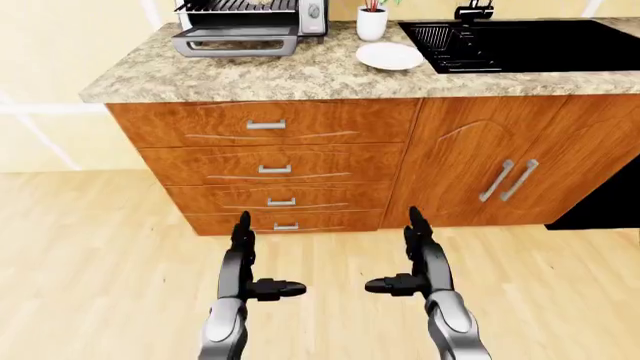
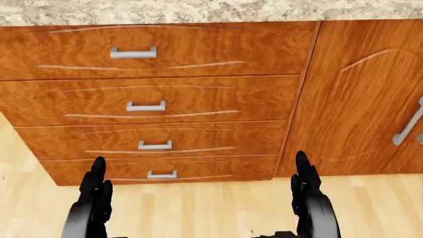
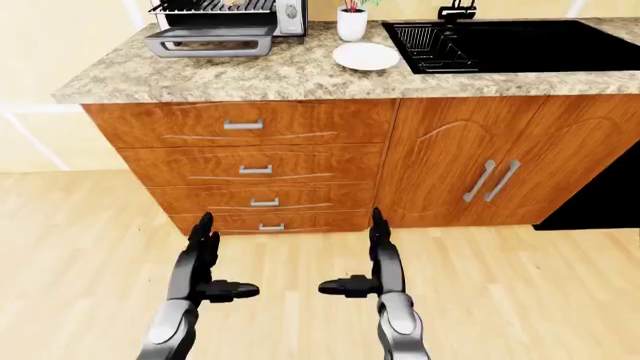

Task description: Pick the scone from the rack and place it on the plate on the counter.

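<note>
Seemingly the robot stands well short of the counter, both hands low and holding nothing. From the left eye, the left hand (image 1: 243,259) and right hand (image 1: 420,255) hang over the wood floor (image 1: 90,270) with fingers spread — two pointing up toward the drawers (image 1: 272,169), the thumb of each turned inward toward the other. The toaster oven (image 1: 245,22) sits at about 12 o'clock from the left hand, well apart, its door dropped open; the rack (image 1: 240,6) shows inside, but the scone cannot be made out on it. The plate (image 1: 389,55) lies on the counter (image 1: 300,75) at roughly 12 o'clock from the right hand, just right of the oven, beside a white cup (image 1: 372,22) and the black sink (image 1: 520,45).

From the head, the counter's edge, drawers, cabinet doors, floor and the two upright fingers show.

From the right eye the layout matches — oven over the left hand, plate nearer the right. I judge the left hand the closer one for the rack, though a walk in comes first.
</note>
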### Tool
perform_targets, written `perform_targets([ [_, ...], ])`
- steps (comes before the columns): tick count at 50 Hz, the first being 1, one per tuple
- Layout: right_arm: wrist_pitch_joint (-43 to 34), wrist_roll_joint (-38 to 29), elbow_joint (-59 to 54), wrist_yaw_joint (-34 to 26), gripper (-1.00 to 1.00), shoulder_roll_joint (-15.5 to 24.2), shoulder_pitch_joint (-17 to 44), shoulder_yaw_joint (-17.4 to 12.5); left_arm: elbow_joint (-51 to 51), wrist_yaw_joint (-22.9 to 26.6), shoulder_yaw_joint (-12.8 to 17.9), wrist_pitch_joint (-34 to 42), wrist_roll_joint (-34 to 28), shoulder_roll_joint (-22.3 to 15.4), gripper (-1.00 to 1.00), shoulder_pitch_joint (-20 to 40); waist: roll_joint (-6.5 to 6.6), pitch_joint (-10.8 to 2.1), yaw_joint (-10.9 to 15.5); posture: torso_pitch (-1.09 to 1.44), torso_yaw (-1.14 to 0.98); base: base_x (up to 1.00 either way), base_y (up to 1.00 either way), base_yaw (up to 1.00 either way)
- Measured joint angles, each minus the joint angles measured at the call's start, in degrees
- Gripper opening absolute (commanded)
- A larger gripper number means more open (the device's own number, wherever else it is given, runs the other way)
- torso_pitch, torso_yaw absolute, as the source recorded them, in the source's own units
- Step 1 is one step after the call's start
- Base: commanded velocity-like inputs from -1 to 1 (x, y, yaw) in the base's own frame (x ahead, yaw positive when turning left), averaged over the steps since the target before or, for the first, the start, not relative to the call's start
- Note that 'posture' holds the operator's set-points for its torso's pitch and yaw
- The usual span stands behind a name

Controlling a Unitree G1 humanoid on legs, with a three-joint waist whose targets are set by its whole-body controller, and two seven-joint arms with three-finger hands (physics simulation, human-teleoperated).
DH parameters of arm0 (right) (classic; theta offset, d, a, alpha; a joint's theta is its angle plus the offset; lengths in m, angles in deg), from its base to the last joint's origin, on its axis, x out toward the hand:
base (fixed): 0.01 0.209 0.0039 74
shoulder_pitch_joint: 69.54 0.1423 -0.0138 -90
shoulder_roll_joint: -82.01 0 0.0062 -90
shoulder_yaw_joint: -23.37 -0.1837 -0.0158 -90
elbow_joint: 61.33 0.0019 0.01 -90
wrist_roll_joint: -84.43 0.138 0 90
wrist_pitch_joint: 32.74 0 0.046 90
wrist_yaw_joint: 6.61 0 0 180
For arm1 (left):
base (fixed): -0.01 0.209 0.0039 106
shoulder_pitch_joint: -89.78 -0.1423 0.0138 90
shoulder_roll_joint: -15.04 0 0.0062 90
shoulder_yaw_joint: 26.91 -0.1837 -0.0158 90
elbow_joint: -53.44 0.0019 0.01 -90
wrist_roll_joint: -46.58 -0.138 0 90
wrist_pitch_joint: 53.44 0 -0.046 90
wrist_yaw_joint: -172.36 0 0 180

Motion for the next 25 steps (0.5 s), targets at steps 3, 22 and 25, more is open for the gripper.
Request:
perform_targets([
  [3, -3.5, -0.9, 9.0, -0.1, 1.0, 0.6, 2.0, 0.5, -8.0, -0.3, 0.5, 3.4, 0.2, -0.5, 1.0, 1.8, -0.15, -2.78, 0.3, 0.0, 0.0, 0.0, 0.0, 0.0],
  [22, -27.0, -2.9, 23.2, -3.6, 1.0, 5.1, 27.5, -2.0, -15.6, 1.0, 4.6, 30.0, -0.7, -7.7, 1.0, 30.1, -0.07, -3.95, 0.5, 0.0, 0.0, 0.0, 0.0, 0.0],
  [25, -28.6, -2.0, 22.7, -3.3, 1.0, 5.8, 32.0, -2.7, -12.3, 0.7, 5.2, 31.4, 0.2, -9.2, 1.0, 36.5, -0.05, -3.8, 0.5, 0.0, 0.0, 0.0, 0.0, 0.0],
])
